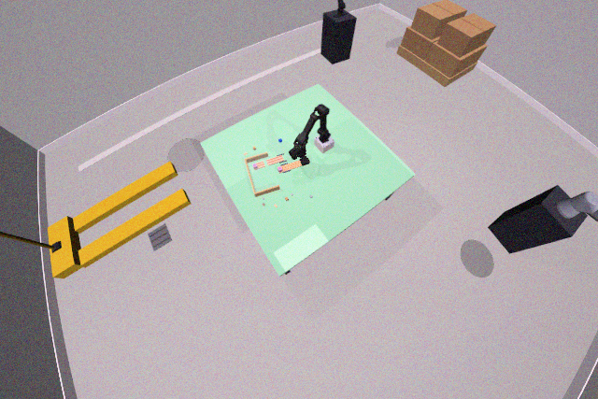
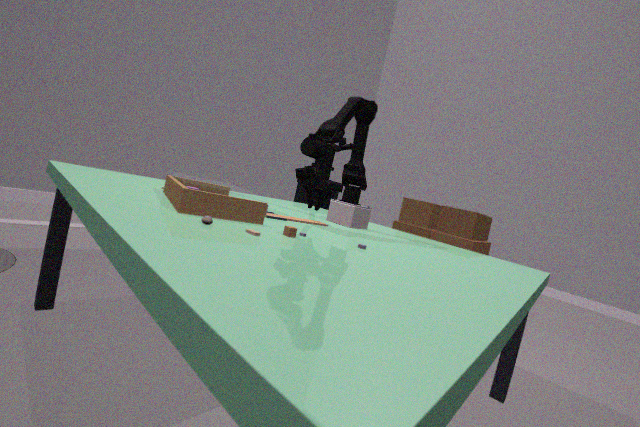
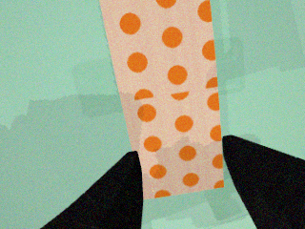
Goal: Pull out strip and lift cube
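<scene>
A pale strip with orange dots (image 1: 291, 166) (image 2: 297, 218) (image 3: 167, 57) lies on the table, reaching out of the open side of the wooden frame. In the wrist view its dot pattern is offset along a line across it. A small pink cube (image 1: 279, 169) sits at its far end; its label is too small to read. Other pale strips (image 1: 275, 160) lie beside it, with another pink cube (image 1: 255, 165) at the frame end. My gripper (image 1: 303, 162) (image 2: 313, 206) (image 3: 181, 153) is open and empty above the dotted strip's near end, one fingertip toward each long edge.
The three-sided wooden frame (image 1: 250, 177) (image 2: 222, 206) stands around the strips' far end. A blue ball (image 1: 279, 140) lies beyond the strips. Small bits, including an orange-brown block (image 1: 287, 199) (image 2: 290, 231), lie outside the frame. The pale arm base block (image 1: 323, 143) (image 2: 347, 213) is close behind the gripper.
</scene>
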{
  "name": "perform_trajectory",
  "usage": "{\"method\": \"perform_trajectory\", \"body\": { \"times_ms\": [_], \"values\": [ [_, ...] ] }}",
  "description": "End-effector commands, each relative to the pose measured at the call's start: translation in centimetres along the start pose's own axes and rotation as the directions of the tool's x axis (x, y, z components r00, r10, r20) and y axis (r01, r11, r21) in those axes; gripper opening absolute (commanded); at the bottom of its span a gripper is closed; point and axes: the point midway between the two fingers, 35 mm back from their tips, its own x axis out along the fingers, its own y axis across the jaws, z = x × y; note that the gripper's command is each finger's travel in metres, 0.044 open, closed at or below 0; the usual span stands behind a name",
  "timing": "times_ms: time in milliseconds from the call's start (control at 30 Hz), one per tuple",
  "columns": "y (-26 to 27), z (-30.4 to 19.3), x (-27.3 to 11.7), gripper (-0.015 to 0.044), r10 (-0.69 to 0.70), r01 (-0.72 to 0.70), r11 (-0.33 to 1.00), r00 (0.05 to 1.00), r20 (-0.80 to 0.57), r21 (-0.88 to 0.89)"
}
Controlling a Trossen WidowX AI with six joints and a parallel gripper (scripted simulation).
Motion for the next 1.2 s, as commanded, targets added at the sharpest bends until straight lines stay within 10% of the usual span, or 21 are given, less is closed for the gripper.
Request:
{"method": "perform_trajectory", "body": {
  "times_ms": [0, 200, 1167],
  "values": [
    [0.1, 1.6, -0.2, 0.0289, 0.003, -0.003, 1.0, 1.0, 0.001, -0.005],
    [0.2, 3.6, -0.4, 0.044, 0.003, -0.003, 1.0, 1.0, 0.003, -0.005],
    [0.5, 13.5, -1.8, 0.044, 0.003, -0.003, 1.0, 1.0, 0.012, -0.005]
  ]
}}
